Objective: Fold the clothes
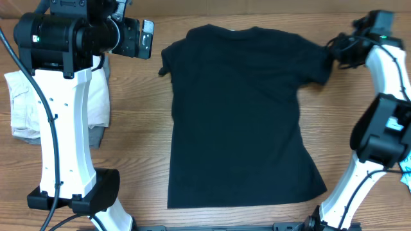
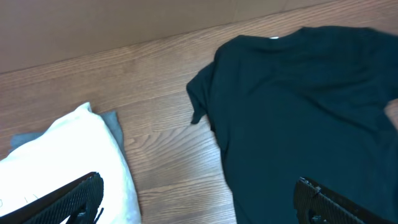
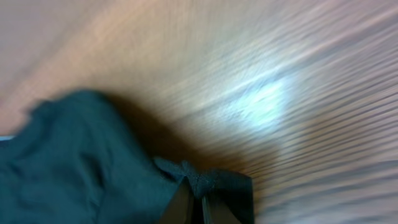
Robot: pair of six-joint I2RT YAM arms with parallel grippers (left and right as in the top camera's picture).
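The only label in sight is a small white neck label (image 2: 273,38) at the collar of the black T-shirt (image 1: 237,115); it is too small to read. The shirt lies flat and spread out in the middle of the tabletop (image 1: 141,128), collar toward the far edge, hem toward the arm bases, both short sleeves out to the sides.

The right gripper (image 1: 334,54) is at the tip of the sleeve on the robot's right side. Its wrist view is blurred by motion, but it shows the jaws closed together with a pinch of the black fabric between them. The left gripper (image 1: 146,37) hangs above the tabletop near the other sleeve, apart from the shirt, its jaws spread wide with nothing between them.

A folded off-white garment (image 2: 68,155) lies at the left side, largely hidden by the left arm in the overhead view and cut off by the frame in the wrist view. A grey piece of cloth (image 2: 115,121) peeks out from under it; what it is cannot be told. A sliver of something light blue (image 1: 406,168) shows at the right edge, mostly out of frame.

The tabletop is brown wood grain, with a bright glare patch beside the right jaws. A plain brown surface (image 2: 124,18) rises behind its far edge.
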